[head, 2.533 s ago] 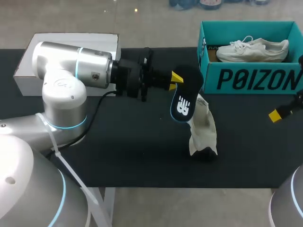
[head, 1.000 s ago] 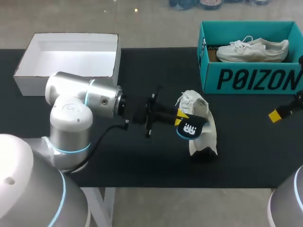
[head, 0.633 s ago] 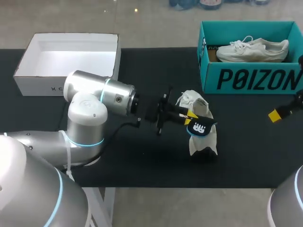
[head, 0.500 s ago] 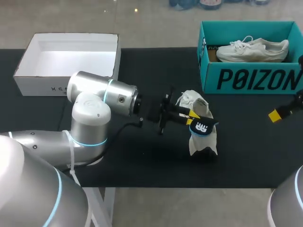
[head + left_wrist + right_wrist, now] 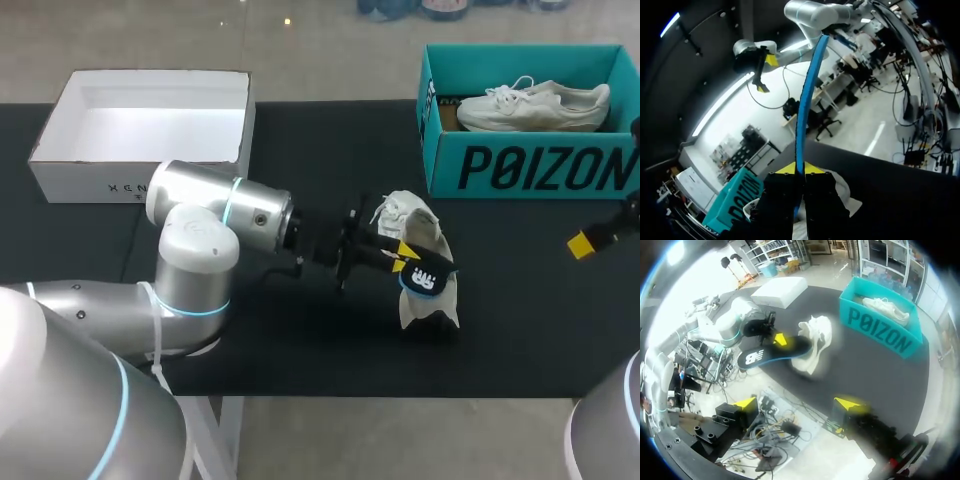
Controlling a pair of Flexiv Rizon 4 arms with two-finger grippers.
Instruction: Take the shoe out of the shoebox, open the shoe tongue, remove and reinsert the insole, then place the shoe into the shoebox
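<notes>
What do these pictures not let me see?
Head view: the left gripper and insole cover the opening of the shoe; whether the insole's far end is inside is unclear.
Left wrist view: its own fingers hide most of the shoe.
Right wrist view: the shoe is blurred.

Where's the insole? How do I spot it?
Look at the middle of the black table, where a white shoe lies. The left tool pinches the insole beside it: the only flat, dark piece with a white logo and blue edge.
</notes>
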